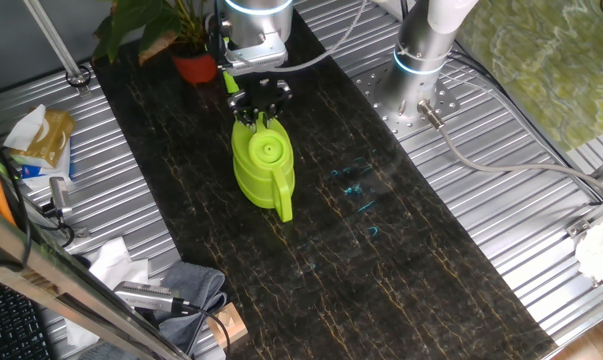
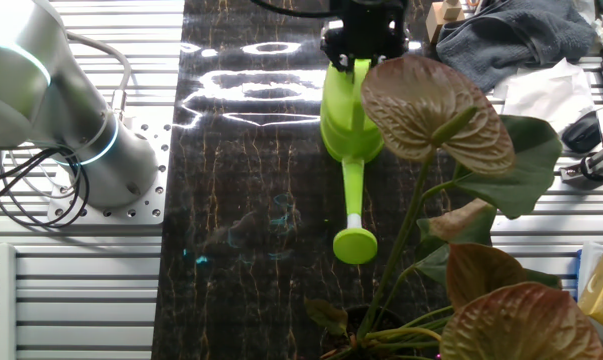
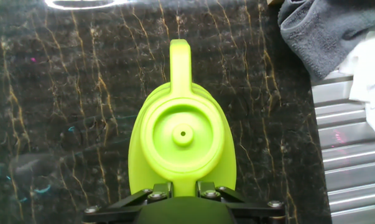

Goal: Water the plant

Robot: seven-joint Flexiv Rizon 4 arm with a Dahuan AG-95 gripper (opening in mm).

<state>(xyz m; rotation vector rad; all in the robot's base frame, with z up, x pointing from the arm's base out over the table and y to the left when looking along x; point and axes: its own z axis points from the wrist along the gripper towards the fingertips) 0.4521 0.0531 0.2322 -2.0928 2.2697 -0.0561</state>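
Dark tabletop (image 1: 421, 250): claw (image 1: 260, 112) clamping watering can (image 1: 263, 165)

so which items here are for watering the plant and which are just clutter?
For the job:
watering can
plant
pincer, at the can's spout

Lying about:
grey cloth
white tissue
yellow packet

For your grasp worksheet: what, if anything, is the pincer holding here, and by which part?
The pincer is closed on the green watering can, gripping it at the base of the spout, on the side towards the plant.
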